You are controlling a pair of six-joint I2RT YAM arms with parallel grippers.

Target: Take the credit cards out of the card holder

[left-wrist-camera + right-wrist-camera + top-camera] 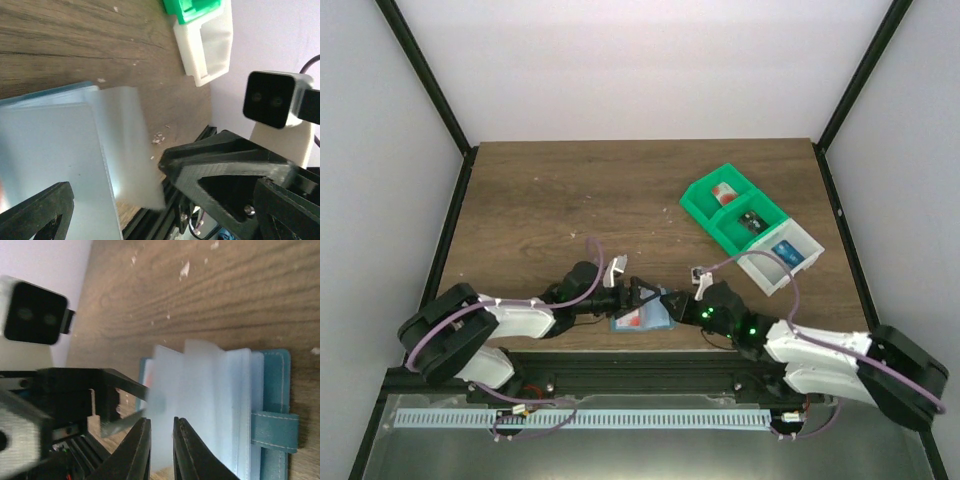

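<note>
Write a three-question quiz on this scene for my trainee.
1. True or false: the left hand is wide open.
2. Where is the card holder? A in a bin; B on the table near its front edge; C lifted in the air.
3. What colour is the card in the white bin?
Key: 1 true; 2 B; 3 blue.

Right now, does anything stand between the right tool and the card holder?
Nothing visible does. The right tool sits at the clear sleeves of the card holder; the left tool stands open beside it.
</note>
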